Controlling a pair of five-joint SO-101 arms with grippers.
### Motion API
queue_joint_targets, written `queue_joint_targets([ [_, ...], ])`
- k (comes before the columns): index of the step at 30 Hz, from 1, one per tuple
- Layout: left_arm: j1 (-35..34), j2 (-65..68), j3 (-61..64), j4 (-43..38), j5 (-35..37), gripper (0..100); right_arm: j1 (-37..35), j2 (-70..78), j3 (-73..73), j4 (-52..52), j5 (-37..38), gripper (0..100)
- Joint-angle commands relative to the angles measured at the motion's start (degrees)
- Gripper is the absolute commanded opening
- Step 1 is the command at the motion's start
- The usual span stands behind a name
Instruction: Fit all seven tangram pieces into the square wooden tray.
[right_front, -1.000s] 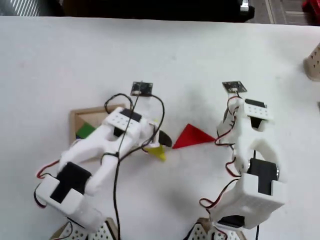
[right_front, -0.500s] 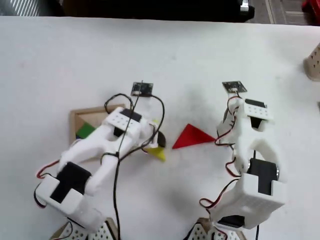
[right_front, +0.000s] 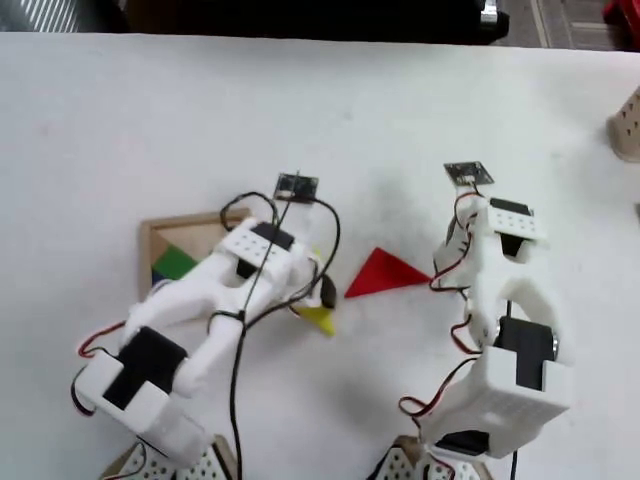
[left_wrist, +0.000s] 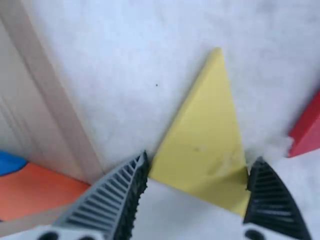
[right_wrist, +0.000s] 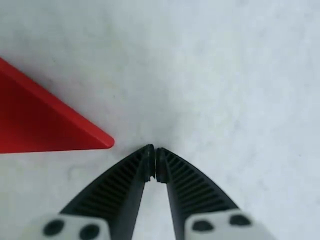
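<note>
Yellow triangle (left_wrist: 205, 145) lies on the table (right_front: 150, 120) just outside the tray (left_wrist: 45, 95) rim, w/ the left gripper (left_wrist: 195, 167) clamped across its wide end. Inside the tray are a green piece (right_front: 175, 262), blue piece (left_wrist: 10, 164) & orange piece (left_wrist: 40, 192), so at least 3 look placed; the left arm covers the rest, so no exact count. Red triangle (right_front: 385, 272) is also outside, near the yellow one, w/ the right gripper (right_wrist: 152, 162) pinched together, empty, by its tip. Prob. halfway at best. In the way: the raised rim btwn yellow triangle & tray floor. A pale holed block (right_front: 625, 125) sits well apart.

Triangle (left_wrist: 200, 145) just beside tray (left_wrist: 55, 115) (outside)
</note>
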Motion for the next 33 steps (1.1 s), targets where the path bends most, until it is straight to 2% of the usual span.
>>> queue_joint_targets([
  [1,0.7,0.0,-0.2,-0.1,-0.6,31,-0.7,-2.5,-0.2,-1.3,0.7,1.8],
  [11,2.3,0.0,-0.2,-0.1,-0.4,31,-0.7,-2.5,-0.2,-1.3,0.7,1.8],
  [13,2.3,-0.1,-0.3,-0.2,-0.6,26,-0.7,-2.5,-0.2,-1.3,0.7,1.8],
  [17,2.8,-0.1,-0.8,-0.9,-1.3,9,-0.7,-2.5,-0.2,-1.3,0.7,1.8],
  [19,2.9,-0.2,-0.8,-2.1,-5.5,2,-0.7,-2.5,-0.2,-1.3,0.7,1.8],
  [21,2.9,-0.4,-0.8,-2.2,-8.0,4,-0.7,-2.5,-0.2,-1.3,0.7,1.8],
  [33,4.4,-0.6,-0.8,-2.6,-7.6,2,-0.8,-2.5,-0.2,-1.3,0.7,1.8],
])
